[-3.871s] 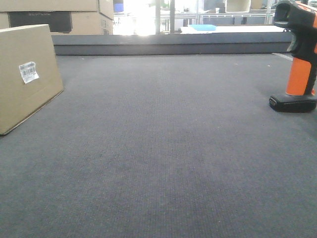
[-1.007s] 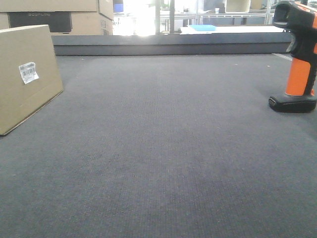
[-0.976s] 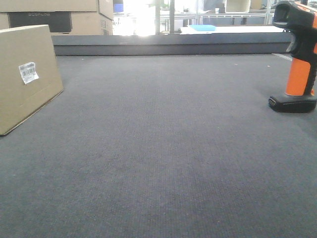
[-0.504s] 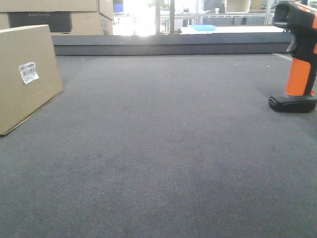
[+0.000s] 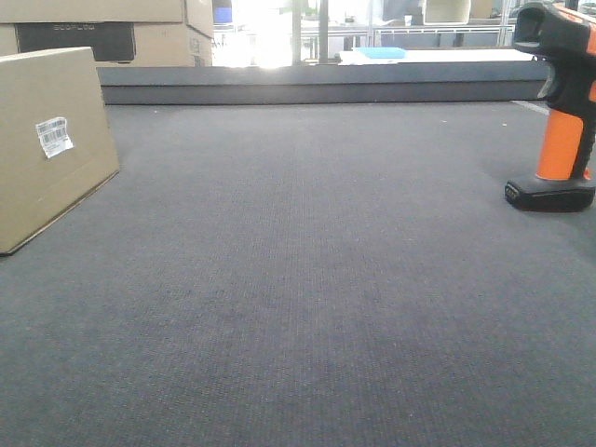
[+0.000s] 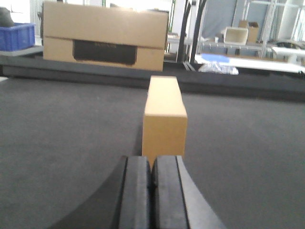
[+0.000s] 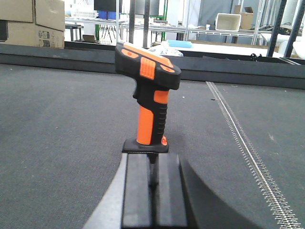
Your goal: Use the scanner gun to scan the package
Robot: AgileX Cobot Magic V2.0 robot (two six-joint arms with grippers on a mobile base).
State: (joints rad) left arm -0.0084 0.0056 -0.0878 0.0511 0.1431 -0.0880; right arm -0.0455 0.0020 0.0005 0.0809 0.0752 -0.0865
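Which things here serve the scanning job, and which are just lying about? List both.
For the job:
- the package, standing upright at the left, with its white barcode label
- the scanner gun, upright on its base at the right
- the left pincer and the right pincer

Lying about:
- the larger cardboard boxes behind
- the blue crate
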